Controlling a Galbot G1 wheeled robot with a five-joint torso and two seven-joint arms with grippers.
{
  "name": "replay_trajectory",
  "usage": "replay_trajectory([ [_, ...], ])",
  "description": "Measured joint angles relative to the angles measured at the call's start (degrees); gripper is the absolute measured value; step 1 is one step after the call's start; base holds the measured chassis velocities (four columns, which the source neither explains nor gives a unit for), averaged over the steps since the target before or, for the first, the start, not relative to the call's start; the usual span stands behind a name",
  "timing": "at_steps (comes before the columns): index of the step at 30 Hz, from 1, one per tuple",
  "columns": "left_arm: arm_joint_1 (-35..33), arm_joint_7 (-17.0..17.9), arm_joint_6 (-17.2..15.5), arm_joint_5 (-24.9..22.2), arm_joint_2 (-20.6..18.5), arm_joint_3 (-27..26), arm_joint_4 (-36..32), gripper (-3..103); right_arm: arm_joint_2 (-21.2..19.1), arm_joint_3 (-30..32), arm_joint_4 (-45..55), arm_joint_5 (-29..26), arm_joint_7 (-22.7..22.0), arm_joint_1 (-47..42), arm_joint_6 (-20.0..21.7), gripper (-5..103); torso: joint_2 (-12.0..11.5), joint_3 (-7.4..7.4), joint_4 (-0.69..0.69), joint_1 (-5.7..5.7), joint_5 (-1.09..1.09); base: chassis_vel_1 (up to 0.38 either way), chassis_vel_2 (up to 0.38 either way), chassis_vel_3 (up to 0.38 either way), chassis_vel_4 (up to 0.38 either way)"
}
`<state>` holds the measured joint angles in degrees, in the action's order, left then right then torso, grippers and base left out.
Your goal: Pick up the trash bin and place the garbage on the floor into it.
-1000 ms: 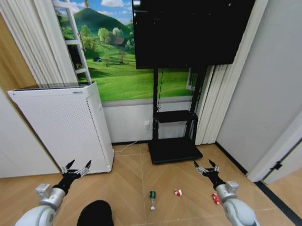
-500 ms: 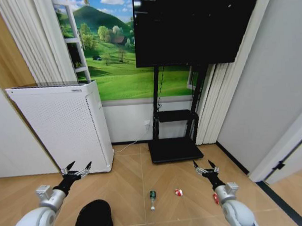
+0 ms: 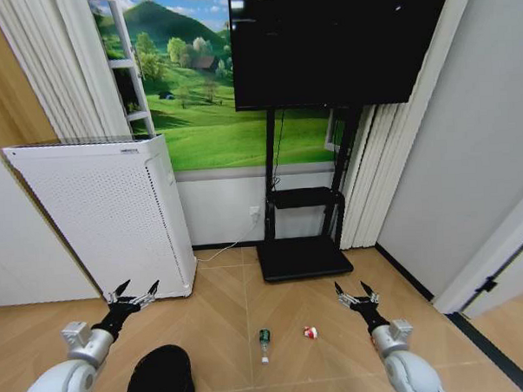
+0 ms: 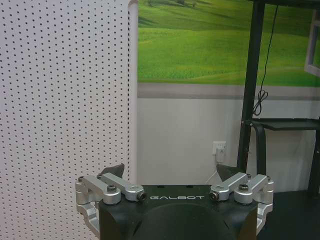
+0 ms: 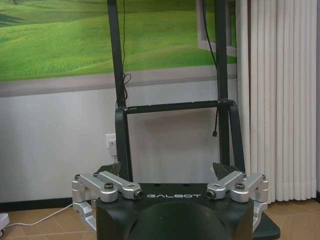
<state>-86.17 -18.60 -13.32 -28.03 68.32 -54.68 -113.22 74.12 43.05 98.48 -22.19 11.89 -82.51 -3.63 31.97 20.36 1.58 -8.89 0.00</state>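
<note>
The trash bin (image 3: 159,380), small, round and black, stands on the herringbone wood floor (image 3: 223,315) at the lower left, just right of my left forearm. Two pieces of garbage lie ahead in the middle: a small green bottle (image 3: 264,340) and a red-and-white scrap (image 3: 310,333). My left gripper (image 3: 133,294) hangs open above the floor, beyond the bin and near the white appliance; the left wrist view has it (image 4: 170,172) with nothing between the fingers. My right gripper (image 3: 357,292) is open too, right of the scrap, and empty (image 5: 167,170).
A tall white perforated appliance (image 3: 106,220) stands against the wall at the left. A black TV stand (image 3: 303,259) with a flat base carries a large screen (image 3: 333,41) straight ahead. Curtains (image 3: 373,174) and a grey wall (image 3: 468,152) close the right side.
The whole picture has shifted slightly, so the camera moved. Both arms hold the same pose. A small red piece beside my right wrist no longer shows.
</note>
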Motion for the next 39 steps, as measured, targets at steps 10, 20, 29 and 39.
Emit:
replay_trajectory([
  [10, -0.2, -0.2, 0.0, 0.2, 0.2, -0.2, -0.2, 100, -0.5, 0.1, -0.6, -0.6, 0.1, -0.1, -0.5, 100, -2.4, -1.44, 0.00, 0.96, 0.00, 0.000, 0.000, 0.000, 0.000],
  [20, -0.2, -0.3, -0.1, 0.7, 0.7, -0.1, -0.2, 100, -0.6, 0.5, -1.7, -1.1, 0.2, -0.5, -1.5, 100, -5.0, -3.08, 0.00, 1.97, 0.00, 0.000, 0.000, 0.000, 0.000],
  [29, 0.0, -0.3, -0.1, 0.6, 0.8, 0.0, 0.1, 100, -0.2, 0.9, -1.4, -1.6, 0.2, -0.8, -1.6, 100, -6.9, -4.27, 0.00, 2.67, 0.00, 0.000, 0.000, 0.000, 0.000],
  [39, 1.0, -0.1, -0.1, 0.6, 0.9, -0.1, 0.4, 100, 0.2, 1.4, -0.6, -1.6, 0.0, -1.1, -1.7, 100, -9.4, -5.78, 0.00, 3.59, 0.00, 0.000, 0.000, 0.000, 0.000],
])
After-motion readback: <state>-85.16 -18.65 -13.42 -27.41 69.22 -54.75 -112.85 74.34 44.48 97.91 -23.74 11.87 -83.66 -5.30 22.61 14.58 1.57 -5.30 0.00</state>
